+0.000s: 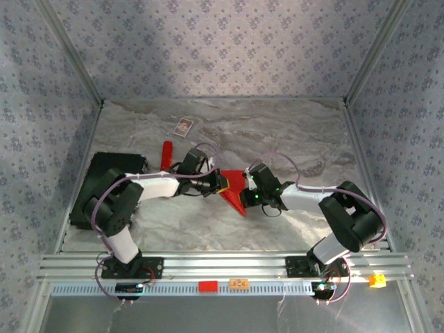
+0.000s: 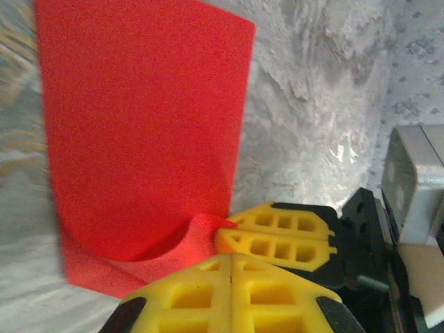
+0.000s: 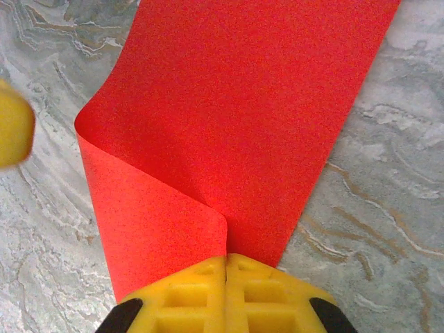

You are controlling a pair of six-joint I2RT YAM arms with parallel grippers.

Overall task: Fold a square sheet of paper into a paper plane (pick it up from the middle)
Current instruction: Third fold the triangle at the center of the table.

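With the right gripper (image 1: 250, 182) alone, pinched the square sheet of paper (image 1: 234, 191), jaws closed tight on the red paper at its 3 o'clock edge in the top view. Held it at the middle of the marble-patterned table (image 1: 291, 139), probably for the bare surface all round, with room to swing a flap over.

Saw the sheet not flat but curled over at the right grip, the rest lying on the table. From the right wrist, found yellow fingers (image 3: 187, 298) shut on the near edge at 6 o'clock, with a flap rolled over toward 9 o'clock in a soft curl and no sharp crease yet. From the left wrist, saw the paper (image 2: 139, 139) lying flat at 11 o'clock, curled just where the right gripper's pads (image 2: 187, 298) bit.

Judged this a one-handed hold meant to bring the halves together for the centre fold, with the plane far from formed.

Left the red stick (image 1: 166, 154) at 10 o'clock of the sheet untouched, and likewise the small printed card (image 1: 183, 126) farther off at 11 o'clock.
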